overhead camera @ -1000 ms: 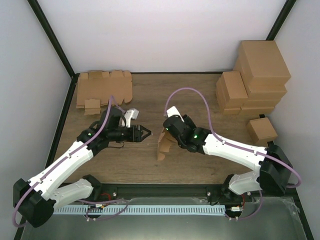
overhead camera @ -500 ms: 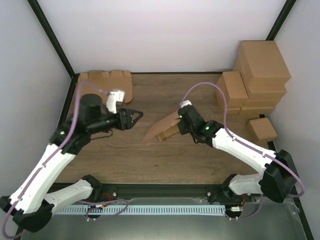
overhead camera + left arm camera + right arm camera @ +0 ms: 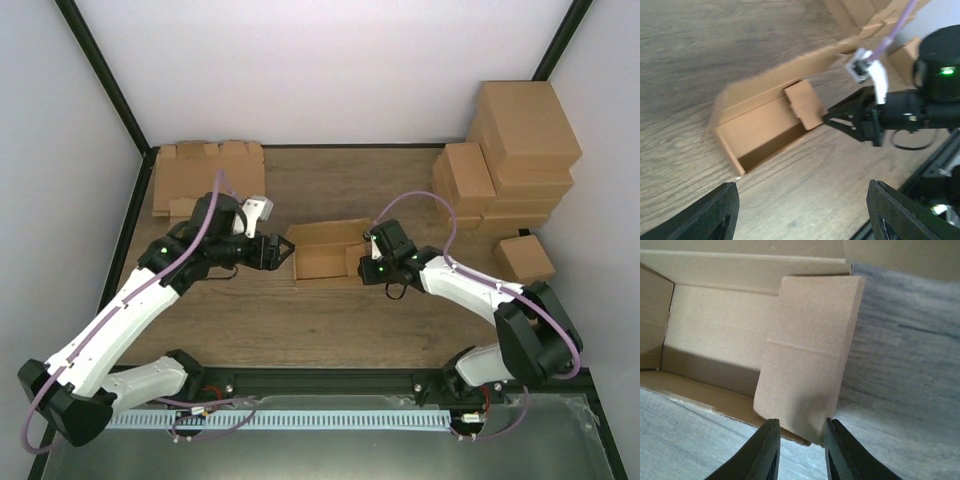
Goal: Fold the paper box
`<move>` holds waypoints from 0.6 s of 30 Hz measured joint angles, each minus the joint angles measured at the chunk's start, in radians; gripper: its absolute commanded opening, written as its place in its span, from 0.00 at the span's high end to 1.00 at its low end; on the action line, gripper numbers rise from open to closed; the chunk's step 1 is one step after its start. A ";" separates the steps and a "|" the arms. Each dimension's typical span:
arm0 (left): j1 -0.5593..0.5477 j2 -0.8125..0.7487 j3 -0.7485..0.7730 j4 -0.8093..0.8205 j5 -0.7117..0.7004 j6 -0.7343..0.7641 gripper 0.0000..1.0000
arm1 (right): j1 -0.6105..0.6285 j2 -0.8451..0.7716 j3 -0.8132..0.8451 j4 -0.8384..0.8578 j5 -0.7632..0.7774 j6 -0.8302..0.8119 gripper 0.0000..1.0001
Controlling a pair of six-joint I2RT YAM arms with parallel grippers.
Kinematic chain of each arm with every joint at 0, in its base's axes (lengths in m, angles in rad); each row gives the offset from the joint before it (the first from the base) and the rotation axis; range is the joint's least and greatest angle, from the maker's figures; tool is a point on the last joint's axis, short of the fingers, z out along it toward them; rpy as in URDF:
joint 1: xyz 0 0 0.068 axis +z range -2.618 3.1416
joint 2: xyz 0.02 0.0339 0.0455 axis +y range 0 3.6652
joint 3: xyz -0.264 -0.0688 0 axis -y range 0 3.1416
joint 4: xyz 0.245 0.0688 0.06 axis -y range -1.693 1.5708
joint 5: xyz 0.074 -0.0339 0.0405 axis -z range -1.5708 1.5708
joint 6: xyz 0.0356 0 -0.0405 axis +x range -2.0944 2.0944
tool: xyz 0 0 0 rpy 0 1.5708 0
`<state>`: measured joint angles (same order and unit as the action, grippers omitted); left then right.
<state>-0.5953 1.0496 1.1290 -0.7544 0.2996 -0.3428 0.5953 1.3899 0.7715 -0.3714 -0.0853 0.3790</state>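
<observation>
The paper box (image 3: 322, 243) lies mid-table as a half-formed open tray of plain brown card, its open side up. In the left wrist view the paper box (image 3: 760, 125) shows one end flap folded inward. My right gripper (image 3: 366, 262) is at the box's right end, partly open at that flap (image 3: 810, 340), whose lower end sits between the right gripper's (image 3: 801, 450) two fingers. My left gripper (image 3: 284, 250) hovers just off the box's left end, open and touching nothing. Between the left gripper's (image 3: 800, 217) wide-set fingers there is only bare wood.
A pile of flat cardboard blanks (image 3: 205, 172) lies at the back left. Folded brown boxes (image 3: 510, 150) are stacked at the back right, with one small box (image 3: 523, 258) in front of them. A black rail (image 3: 330, 378) runs along the near edge.
My right gripper lowered the box from the air and set it down flat mid-table. The left arm pulled back, then returned to the box's left end with wider jaws.
</observation>
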 measured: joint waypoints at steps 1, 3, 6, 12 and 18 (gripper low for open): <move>0.000 0.015 -0.007 -0.003 -0.016 0.011 0.25 | -0.006 0.000 -0.004 0.008 -0.009 0.005 0.63; 0.000 0.037 -0.012 0.002 -0.058 0.033 0.22 | -0.018 0.000 -0.006 0.029 -0.019 0.009 0.59; 0.000 0.050 -0.013 0.034 -0.116 0.040 0.22 | -0.023 0.000 -0.008 0.050 -0.019 0.016 0.59; 0.010 0.118 -0.035 0.121 -0.156 0.035 0.16 | -0.031 -0.019 -0.027 0.076 -0.020 0.026 0.53; 0.022 0.215 -0.066 0.202 -0.159 0.034 0.12 | -0.095 -0.029 -0.038 0.106 -0.030 0.031 0.51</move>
<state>-0.5735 1.2644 1.0630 -0.5522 0.1410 -0.3084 0.5007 1.3613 0.7334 -0.2653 -0.1150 0.4099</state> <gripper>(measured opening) 0.870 0.486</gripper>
